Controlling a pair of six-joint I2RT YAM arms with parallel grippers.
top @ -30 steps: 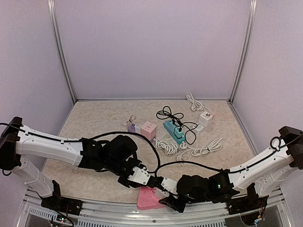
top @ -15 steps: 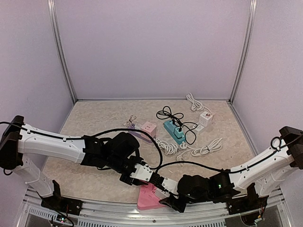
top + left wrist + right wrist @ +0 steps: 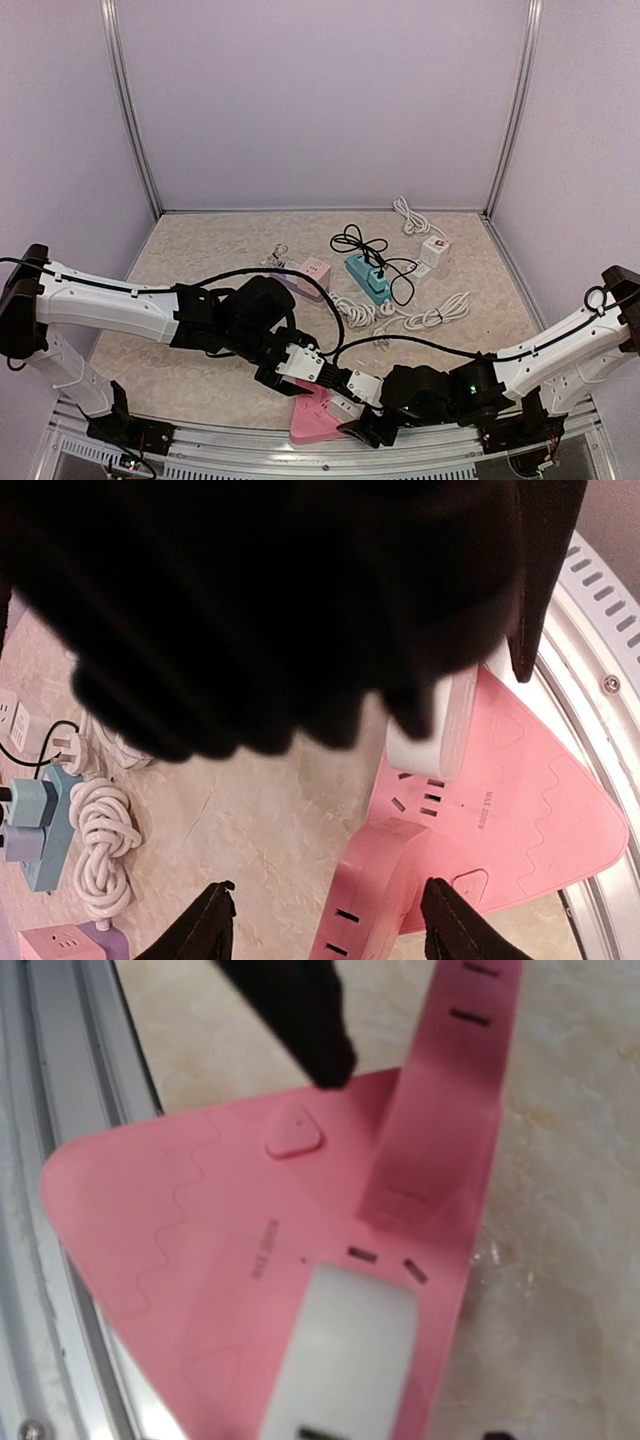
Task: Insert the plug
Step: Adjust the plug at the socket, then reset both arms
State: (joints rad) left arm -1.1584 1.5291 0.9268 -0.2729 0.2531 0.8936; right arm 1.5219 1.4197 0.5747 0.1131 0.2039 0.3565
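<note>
We judge the white plug [image 3: 440, 720], sitting on the pink strip [image 3: 540, 800] at the desk's [image 3: 200, 260] near edge, light, rigid and slick, best pinched across its sides; the left fingers [image 3: 215, 925] spread empty, the right fingers [image 3: 358, 432] too.

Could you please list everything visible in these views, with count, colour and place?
Table: one, beige marbled, under everything.
Pink strip: one, pink, triangular, at the near edge.
Plug: one, white, on the pink strip's top face.
Teal strip: one, teal, far centre.
Black cable: one, black, looped by the teal strip.
Cube socket: one, pink, on a purple strip, left of the teal strip.
Adapter: one, white, far right.
White cables: three bundles, white, around the teal strip and adapter.
Left gripper: one, black, open, over the pink strip.
Right gripper: one, black, open, over the pink strip.
</note>
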